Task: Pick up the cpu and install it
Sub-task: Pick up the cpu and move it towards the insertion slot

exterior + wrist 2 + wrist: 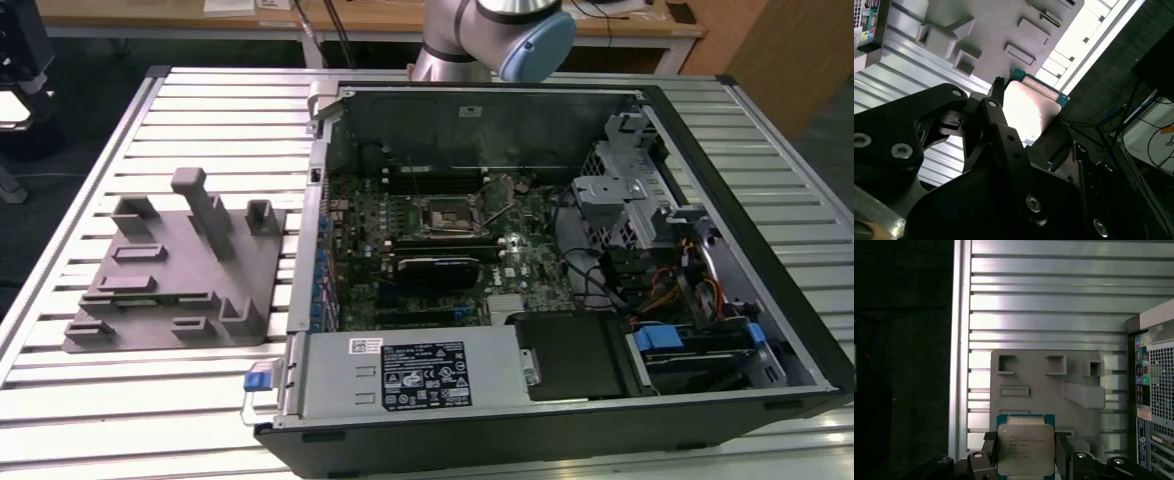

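Note:
The cpu (1025, 450) is a flat square chip with a pale metal top and a green edge. It sits between the black fingers (990, 456) of my gripper (1025, 459), which is shut on it. Below it, in the first wrist view, lie the grey fixture (1054, 385) and the slatted table. In the second wrist view the cpu (1030, 107) gleams between the fingers (995, 117) of the gripper (1026, 120). In the exterior view the arm (497, 35) stands behind the open computer case (801, 330), whose motherboard socket (447, 213) lies near the middle.
The grey fixture (174, 270) with raised blocks and slots lies on the slatted metal table (80, 400) at the exterior view's left of the case. Inside the case are a power supply (414, 372), drive cages (627, 190) and cables. Desks stand behind the table.

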### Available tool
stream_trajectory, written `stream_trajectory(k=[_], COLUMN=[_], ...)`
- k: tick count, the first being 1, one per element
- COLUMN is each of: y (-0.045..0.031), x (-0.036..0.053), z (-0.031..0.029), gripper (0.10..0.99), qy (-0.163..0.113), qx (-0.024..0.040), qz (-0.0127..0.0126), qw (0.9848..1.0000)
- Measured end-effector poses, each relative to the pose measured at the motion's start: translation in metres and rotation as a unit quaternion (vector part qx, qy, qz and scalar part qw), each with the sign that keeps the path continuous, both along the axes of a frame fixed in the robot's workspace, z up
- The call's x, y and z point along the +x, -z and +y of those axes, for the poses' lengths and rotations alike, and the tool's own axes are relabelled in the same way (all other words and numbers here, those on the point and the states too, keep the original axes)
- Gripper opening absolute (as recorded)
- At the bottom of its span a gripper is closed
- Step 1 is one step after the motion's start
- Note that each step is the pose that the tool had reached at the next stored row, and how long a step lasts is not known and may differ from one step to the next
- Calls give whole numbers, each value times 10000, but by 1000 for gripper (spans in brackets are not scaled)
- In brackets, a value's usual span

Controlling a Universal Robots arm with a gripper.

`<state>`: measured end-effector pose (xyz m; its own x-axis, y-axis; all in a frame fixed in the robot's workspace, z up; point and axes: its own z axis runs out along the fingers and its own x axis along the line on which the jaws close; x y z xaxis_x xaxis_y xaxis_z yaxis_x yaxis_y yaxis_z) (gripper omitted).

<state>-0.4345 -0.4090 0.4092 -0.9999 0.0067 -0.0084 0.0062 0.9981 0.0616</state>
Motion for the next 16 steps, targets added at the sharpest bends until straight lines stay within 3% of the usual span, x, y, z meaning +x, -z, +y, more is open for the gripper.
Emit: stream_trajectory(k=[16], y=[0], x=[289], z=[0], gripper=[545], qy=[0], qx=[0], qz=[0], qw=[10000])
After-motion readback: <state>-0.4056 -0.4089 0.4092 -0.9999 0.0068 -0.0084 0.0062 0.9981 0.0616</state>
